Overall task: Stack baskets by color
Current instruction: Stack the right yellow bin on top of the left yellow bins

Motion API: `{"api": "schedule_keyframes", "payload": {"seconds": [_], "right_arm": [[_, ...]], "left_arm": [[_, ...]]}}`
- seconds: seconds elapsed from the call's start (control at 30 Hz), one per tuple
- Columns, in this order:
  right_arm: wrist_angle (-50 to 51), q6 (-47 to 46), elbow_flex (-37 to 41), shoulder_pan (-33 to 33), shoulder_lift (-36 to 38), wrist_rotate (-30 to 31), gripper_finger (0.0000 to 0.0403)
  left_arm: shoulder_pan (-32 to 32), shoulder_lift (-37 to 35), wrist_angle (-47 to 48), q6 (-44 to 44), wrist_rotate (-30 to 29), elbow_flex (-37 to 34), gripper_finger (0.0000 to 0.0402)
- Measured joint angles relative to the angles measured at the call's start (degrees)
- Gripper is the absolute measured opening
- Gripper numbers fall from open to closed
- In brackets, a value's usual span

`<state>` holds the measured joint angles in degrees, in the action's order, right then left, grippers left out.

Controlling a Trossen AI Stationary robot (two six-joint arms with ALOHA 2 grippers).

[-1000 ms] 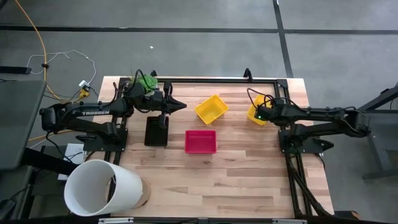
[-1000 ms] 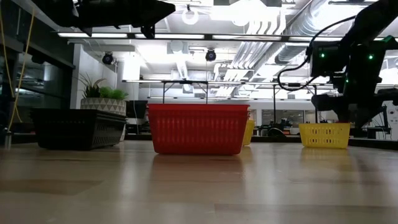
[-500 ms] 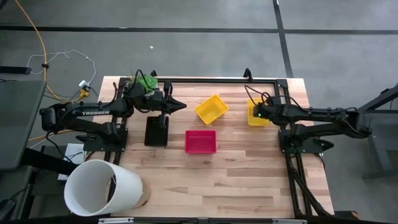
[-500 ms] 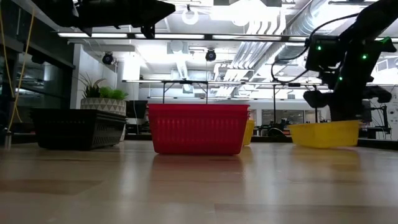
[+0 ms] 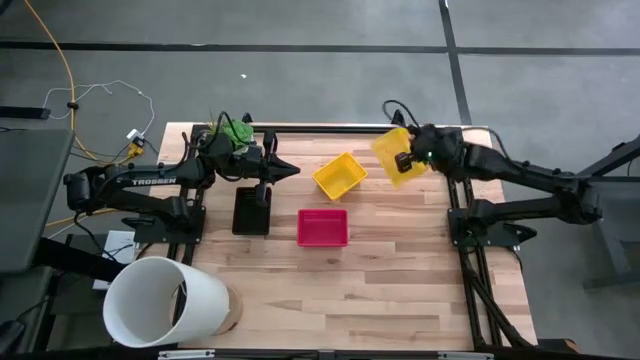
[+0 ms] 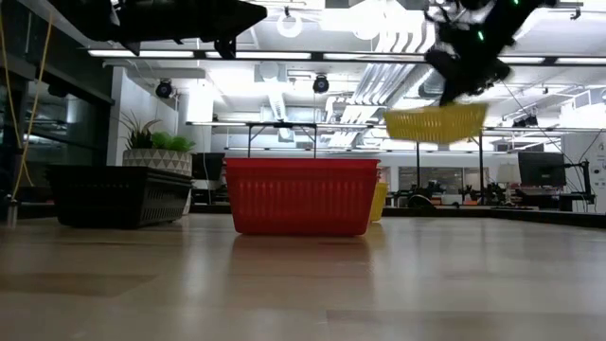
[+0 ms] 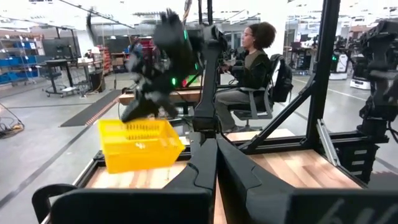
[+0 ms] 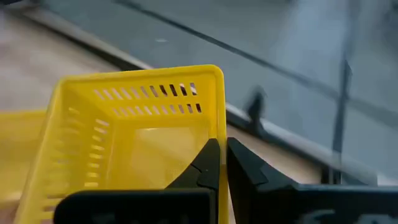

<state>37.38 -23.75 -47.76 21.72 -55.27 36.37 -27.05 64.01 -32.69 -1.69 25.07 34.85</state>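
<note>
I am seeing the white bucket (image 5: 165, 302) lying at the desk's (image 5: 380, 290) near left corner, with a black basket (image 5: 252, 211), a red basket (image 5: 323, 227) and a yellow basket (image 5: 340, 174) sitting mid-desk. My right tool (image 5: 404, 160) is pinching the wall of a second yellow basket (image 5: 393, 154), holding it tilted in the air above the far edge. My left tool (image 5: 287, 170) is hovering fully closed and empty just past the black basket's far right corner.
</note>
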Motion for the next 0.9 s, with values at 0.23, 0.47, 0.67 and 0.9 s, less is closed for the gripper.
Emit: {"api": "schedule_keyframes", "payload": {"seconds": [0.23,0.47,0.67,0.9], "right_arm": [[-3.2,39.1,-12.9,-0.3,-11.4,-15.5,0.0001],[-9.3,64.3,-21.1,-1.3,-29.7,-20.6,0.0000],[-9.2,72.4,-28.7,-2.4,-39.4,-25.9,0.0000],[-6.5,78.8,-34.8,-3.3,-45.0,-32.6,0.0000]], "left_arm": [[0.0,-0.4,-0.9,0.0,0.0,0.0,0.0000],[0.1,-0.4,-1.8,0.5,0.0,0.0,0.0000],[0.1,-0.4,-1.8,3.0,0.1,0.0,0.0000],[0.1,-0.4,-1.8,3.4,0.1,0.0,0.0000]]}}
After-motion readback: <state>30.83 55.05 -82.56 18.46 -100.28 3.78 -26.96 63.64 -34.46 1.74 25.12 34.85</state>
